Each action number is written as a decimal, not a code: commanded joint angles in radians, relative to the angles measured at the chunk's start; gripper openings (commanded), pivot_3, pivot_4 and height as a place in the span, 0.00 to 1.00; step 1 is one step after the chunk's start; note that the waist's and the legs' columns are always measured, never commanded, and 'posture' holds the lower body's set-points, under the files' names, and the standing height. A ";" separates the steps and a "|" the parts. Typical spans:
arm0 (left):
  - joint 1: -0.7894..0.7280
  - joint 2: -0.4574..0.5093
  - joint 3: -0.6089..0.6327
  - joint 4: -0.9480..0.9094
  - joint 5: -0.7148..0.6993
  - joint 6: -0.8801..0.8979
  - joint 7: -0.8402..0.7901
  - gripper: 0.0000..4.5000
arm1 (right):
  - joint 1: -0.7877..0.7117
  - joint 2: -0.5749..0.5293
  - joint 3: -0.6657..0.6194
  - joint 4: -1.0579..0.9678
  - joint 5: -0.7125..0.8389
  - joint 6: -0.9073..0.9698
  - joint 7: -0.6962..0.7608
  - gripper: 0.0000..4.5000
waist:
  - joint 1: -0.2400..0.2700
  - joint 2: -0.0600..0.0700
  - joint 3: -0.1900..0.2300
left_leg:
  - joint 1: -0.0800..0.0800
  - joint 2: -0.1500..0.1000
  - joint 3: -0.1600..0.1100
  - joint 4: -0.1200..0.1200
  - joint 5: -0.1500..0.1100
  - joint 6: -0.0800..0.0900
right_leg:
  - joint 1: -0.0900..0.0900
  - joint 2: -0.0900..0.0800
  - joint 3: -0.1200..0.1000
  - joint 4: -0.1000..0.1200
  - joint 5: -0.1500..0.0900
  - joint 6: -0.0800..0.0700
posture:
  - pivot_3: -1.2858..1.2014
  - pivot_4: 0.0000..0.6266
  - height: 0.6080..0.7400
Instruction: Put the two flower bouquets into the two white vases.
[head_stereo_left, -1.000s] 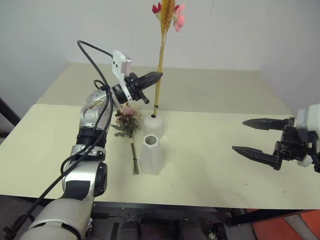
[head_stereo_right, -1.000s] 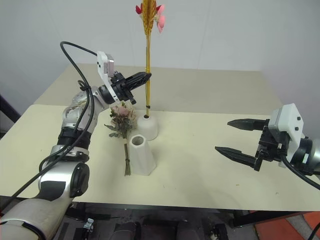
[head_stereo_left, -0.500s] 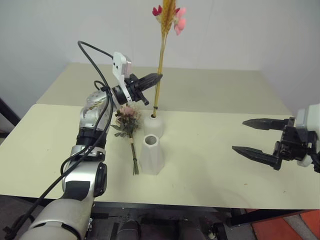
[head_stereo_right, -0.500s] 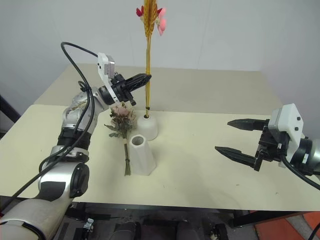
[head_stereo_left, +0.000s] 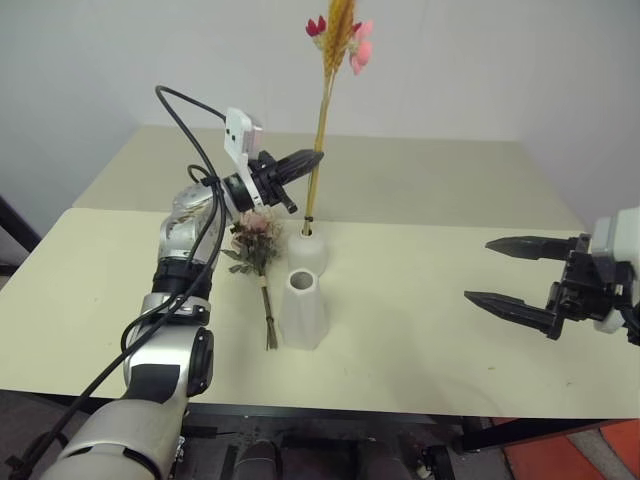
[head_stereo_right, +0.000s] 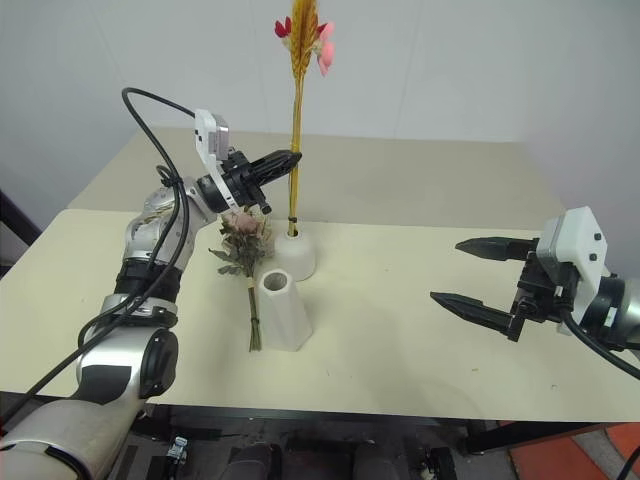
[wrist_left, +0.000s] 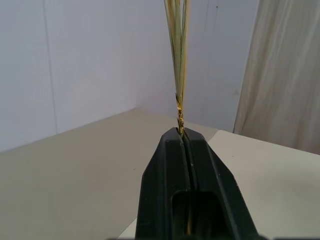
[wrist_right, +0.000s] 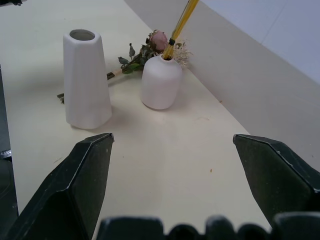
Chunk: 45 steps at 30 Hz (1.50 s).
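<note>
I've got the left gripper (head_stereo_left: 312, 158) upper centre, jaws clamped on the wheat bundle (head_stereo_left: 322, 110), stem foot seated in the round vase (head_stereo_left: 308, 252) mid-frame. Rose bunch (head_stereo_left: 256, 240) lies flat on the table (head_stereo_left: 420, 300), just left of both vases. Faceted vase (head_stereo_left: 303, 310) stands upright in front of the round 1. Right gripper (head_stereo_left: 508, 274) at right edge, jaws wide apart, holding nothing.
</note>
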 joint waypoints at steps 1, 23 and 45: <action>0.015 0.003 -0.003 -0.028 0.005 -0.009 0.008 0.00 | -0.010 -0.005 -0.032 -0.009 0.015 -0.008 -0.001 1.00 | 0.000 0.000 0.000 | 0.000 0.000 0.000 0.000 0.000 0.000 | 0.000 0.000 0.000 0.000 0.000 0.000 | 0.52 0.24 1.00; 0.057 -0.025 -0.015 -0.035 0.009 -0.010 0.041 0.00 | 0.006 -0.005 -0.044 -0.020 0.008 -0.008 -0.008 1.00 | 0.000 0.000 0.000 | 0.000 0.000 0.000 0.000 0.000 0.000 | 0.000 0.000 0.000 0.000 0.000 0.000 | 0.52 0.24 1.00; 0.144 -0.049 -0.024 -0.105 0.009 0.006 0.086 0.00 | -0.011 -0.009 -0.028 -0.008 0.002 -0.014 -0.013 1.00 | 0.000 0.000 0.000 | 0.000 0.000 0.000 0.000 0.000 0.000 | 0.000 0.000 0.000 0.000 0.000 0.000 | 0.52 0.24 1.00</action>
